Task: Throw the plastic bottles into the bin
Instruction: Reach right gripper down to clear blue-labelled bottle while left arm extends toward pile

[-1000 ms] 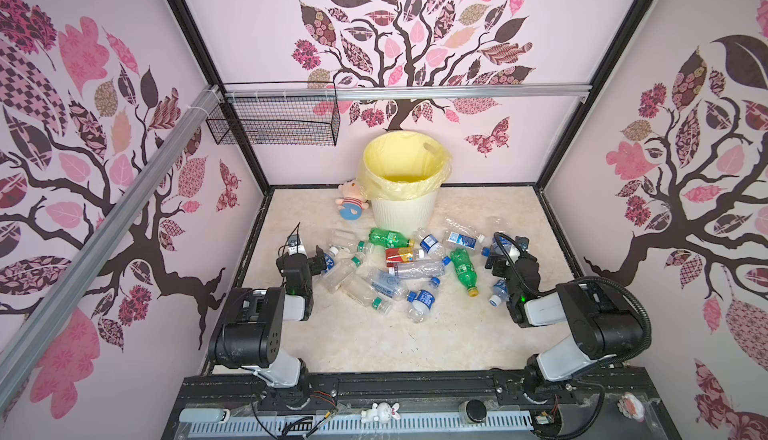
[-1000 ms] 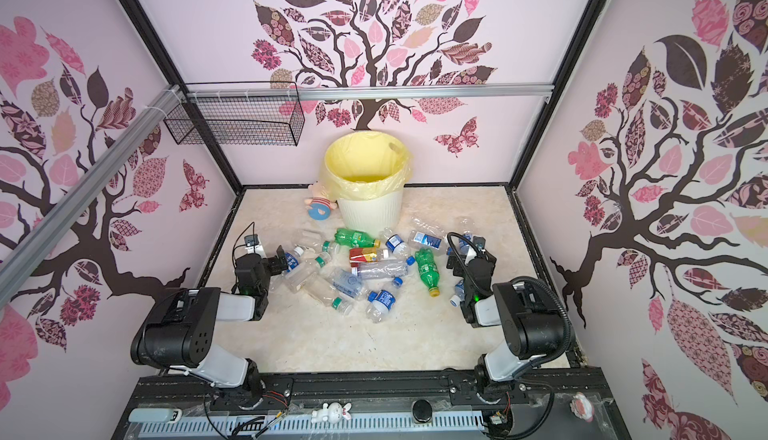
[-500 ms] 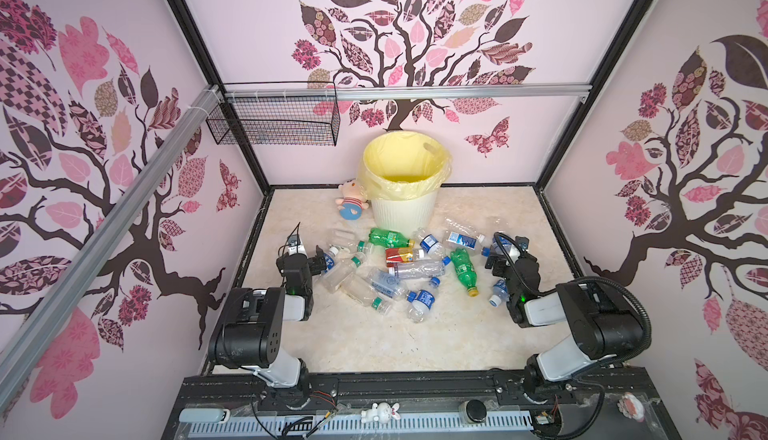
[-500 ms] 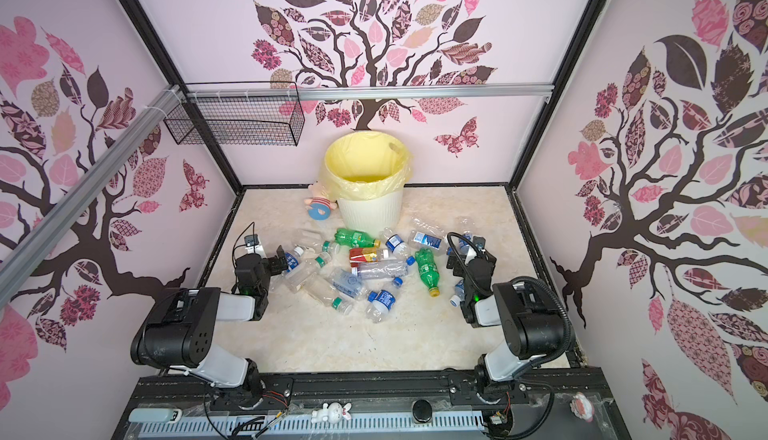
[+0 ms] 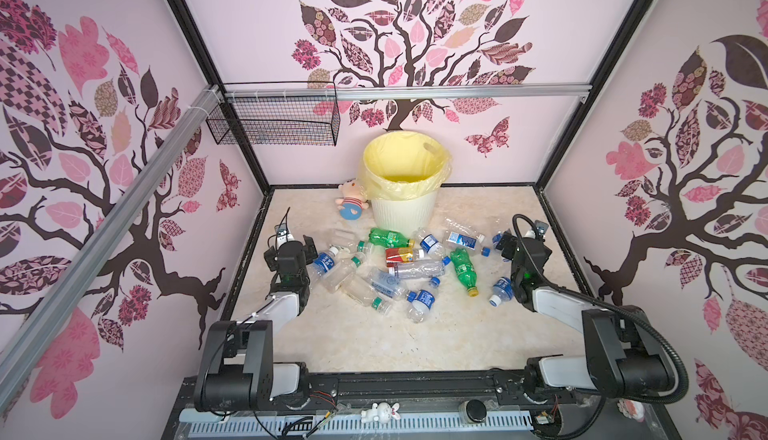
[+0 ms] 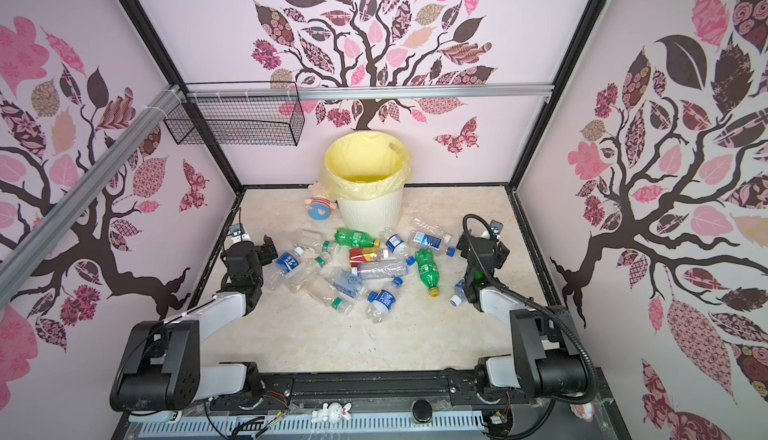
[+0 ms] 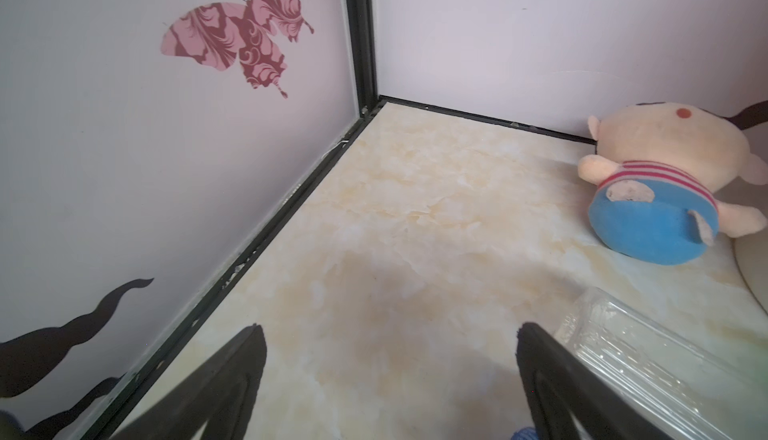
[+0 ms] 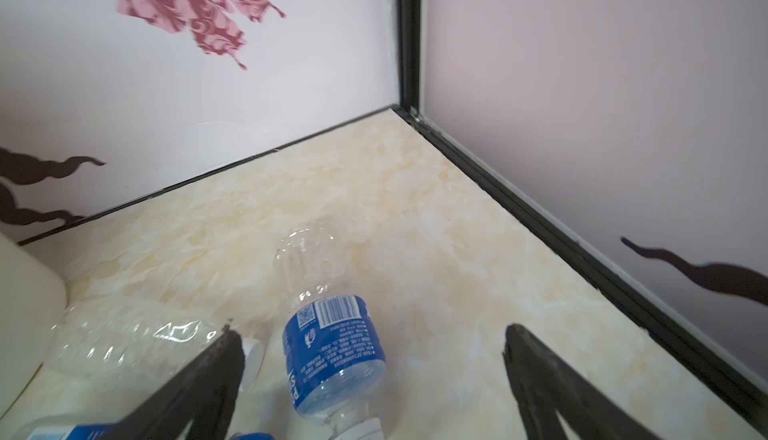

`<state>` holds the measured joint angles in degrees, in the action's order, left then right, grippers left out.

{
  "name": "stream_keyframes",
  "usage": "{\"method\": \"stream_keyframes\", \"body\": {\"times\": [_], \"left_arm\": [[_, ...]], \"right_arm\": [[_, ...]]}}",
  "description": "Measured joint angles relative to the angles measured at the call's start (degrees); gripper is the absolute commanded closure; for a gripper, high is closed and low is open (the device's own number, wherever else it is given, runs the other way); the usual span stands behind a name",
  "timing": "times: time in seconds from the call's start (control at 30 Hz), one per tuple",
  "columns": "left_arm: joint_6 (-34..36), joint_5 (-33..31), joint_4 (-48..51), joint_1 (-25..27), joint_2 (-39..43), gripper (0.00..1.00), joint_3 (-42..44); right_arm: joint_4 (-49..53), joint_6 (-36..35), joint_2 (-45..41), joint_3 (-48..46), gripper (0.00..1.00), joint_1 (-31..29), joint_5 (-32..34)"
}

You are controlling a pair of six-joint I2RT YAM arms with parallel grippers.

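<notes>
You have bare bench (image 5: pixel 374 342) all along the front edge, between the arm bases and the heap. The back left corner and the back right corner are bare too. The bottles (image 5: pixel 415 269) lie in a heap in the middle of the bench, just in front of the bin (image 5: pixel 403 213), and they spread almost from one arm to the other. A lone bottle (image 5: pixel 500 290) lies near the right edge, just beside the right arm (image 5: pixel 552 300). The bin stands at the middle of the back edge. A yellow bag (image 5: pixel 405 159) lines it, and that bag is all you can see inside. A doll (image 5: pixel 351 205) leans on the bin's left side. A wire basket (image 5: pixel 274 126) hangs on the back wall, above the back left corner; I cannot tell what is in it. Your left gripper (image 7: pixel 389 329) sits near the left edge, right next to the heap. Its jaws are spread wide and grip nothing, with bare bench between the fingers. A clear bottle (image 7: pixel 648 359) lies just beside the finger on the heap side. Your right gripper (image 8: pixel 372 332) sits near the right edge, and its jaws are spread wide as well. A blue-label bottle (image 8: pixel 332 354) lies flat on the bench between its fingers, closer to the finger on the heap side. The jaws are not squeezing it, and I cannot tell if a finger touches it.
</notes>
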<state>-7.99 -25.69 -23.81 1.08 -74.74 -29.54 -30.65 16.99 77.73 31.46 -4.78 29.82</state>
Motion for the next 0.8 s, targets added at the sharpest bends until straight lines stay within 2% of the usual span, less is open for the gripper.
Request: {"method": "stream_keyframes", "body": {"times": [0.1,0.2,0.4,0.53,0.67,0.8], "left_arm": [[-2.80,-2.64,11.87,2.45,0.61,0.03,-5.99],[-5.42,-4.37,21.16,5.51,0.76,0.03,-11.41],[-10.47,-6.14,39.34,12.55,4.92,0.03,-20.26],[-12.70,-4.83,49.44,18.86,7.98,0.03,-26.93],[-14.78,0.46,56.54,25.11,8.72,0.03,-31.98],[-16.41,5.20,60.87,29.75,7.89,0.03,-33.53]], "right_arm": [[14.86,6.80,0.00,9.77,0.01,-0.02,1.77],[23.91,11.78,-0.28,15.91,0.00,0.00,1.22],[41.86,20.48,-1.38,22.69,0.01,-0.02,-5.05],[51.89,24.30,-1.51,23.61,0.00,-0.35,-6.69],[59.49,26.38,-1.18,23.45,0.00,-1.27,-8.55],[60.52,28.09,-1.66,20.72,0.01,-1.49,-12.26]]}}
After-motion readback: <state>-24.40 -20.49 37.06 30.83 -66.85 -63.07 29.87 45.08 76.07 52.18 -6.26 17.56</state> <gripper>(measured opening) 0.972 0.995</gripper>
